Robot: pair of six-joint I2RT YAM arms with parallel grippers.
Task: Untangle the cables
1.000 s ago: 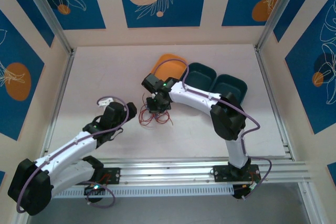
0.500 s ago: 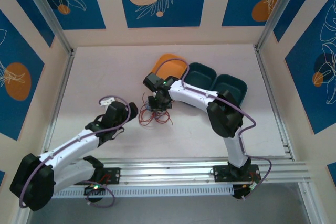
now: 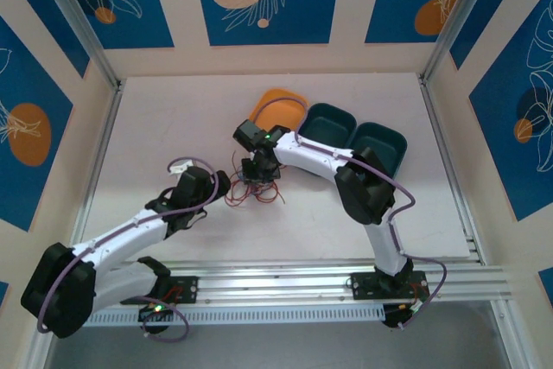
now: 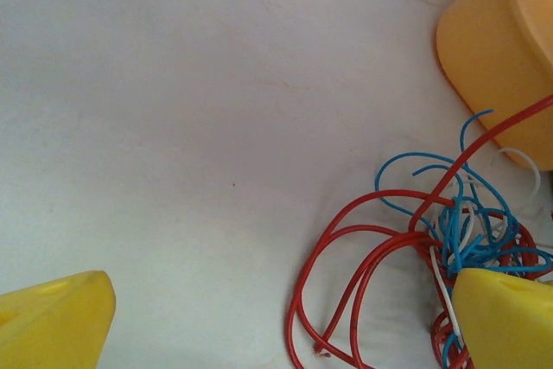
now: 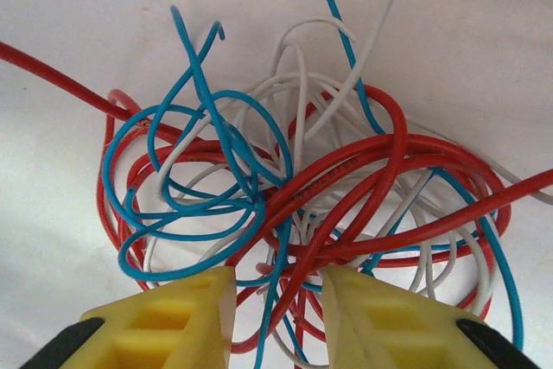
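The cables [image 3: 252, 193] lie in a tangled heap of thin red, blue and whitish wires mid-table. My right gripper [image 3: 257, 174] points down onto the heap's far side. In the right wrist view its yellow fingers [image 5: 177, 321] stand apart over the cables [image 5: 294, 187], with red and blue strands running loosely through the gap. The right gripper [image 5: 276, 287] is open, pinching nothing. My left gripper [image 3: 218, 184] sits just left of the heap, wide open. In the left wrist view the cables [image 4: 415, 239] reach its right finger [image 4: 505, 317]; the left gripper [image 4: 283, 300] holds nothing.
An orange tray [image 3: 278, 103] lies just behind the heap, also seen as the orange tray [image 4: 497, 49] at the upper right of the left wrist view. Two teal bins [image 3: 333, 118] [image 3: 380, 140] stand to its right. Bare white tabletop [image 3: 164, 127] stretches to the left.
The right gripper's jaws have spread apart over the tangle. The left arm has slid right, closer to the cables, staying open.
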